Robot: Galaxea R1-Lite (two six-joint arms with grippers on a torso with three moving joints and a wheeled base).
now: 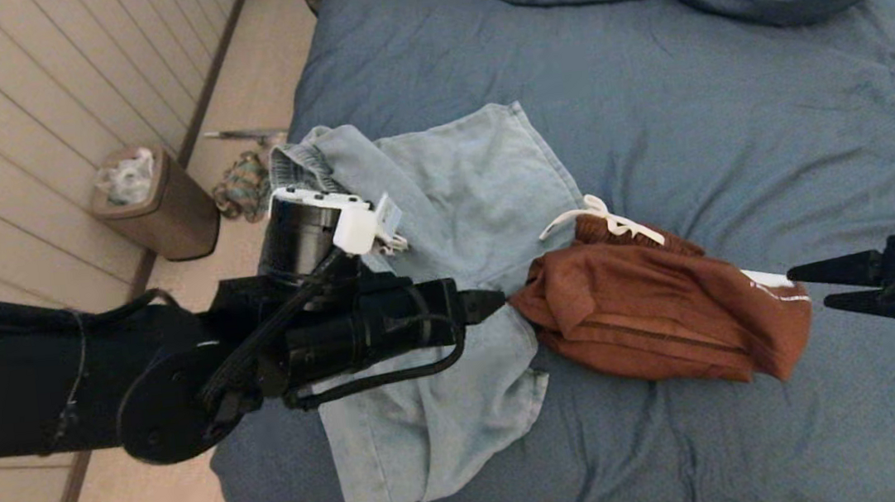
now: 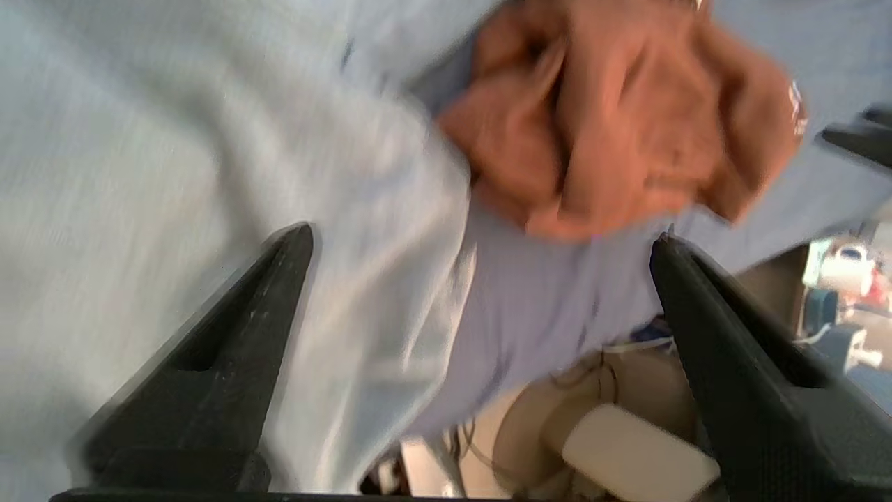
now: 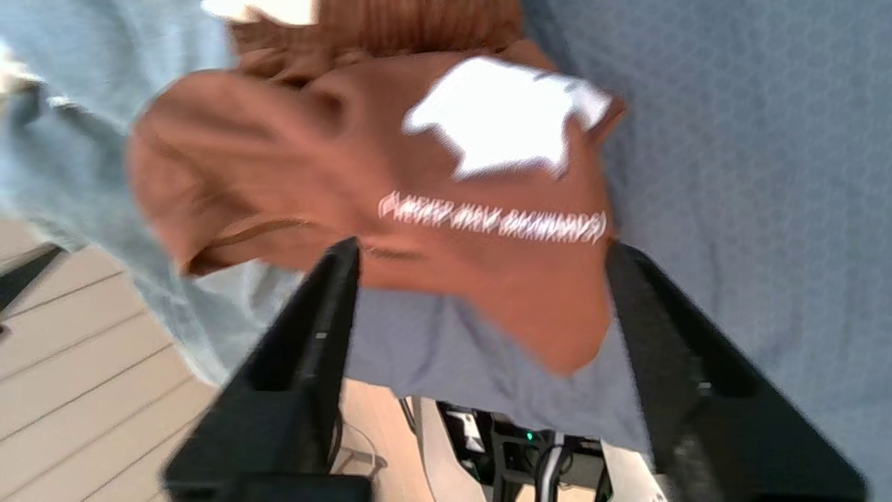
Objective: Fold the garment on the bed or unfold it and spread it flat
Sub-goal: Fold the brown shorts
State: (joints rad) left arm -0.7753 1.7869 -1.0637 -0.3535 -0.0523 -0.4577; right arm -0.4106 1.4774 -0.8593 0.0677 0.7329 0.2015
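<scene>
both pincers open — brown shorts (image 1: 654, 316) released

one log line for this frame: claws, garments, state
left claw: open, over blue garment | right claw: open, beside brown shorts | shorts: bunched on bed, unheld

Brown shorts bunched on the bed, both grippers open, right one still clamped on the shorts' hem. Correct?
Not quite. The right gripper is not clamped on anything: the head view shows its fingers spread, clear of the brown shorts. The shorts do lie bunched on the bed, and the left gripper is open too.
</scene>
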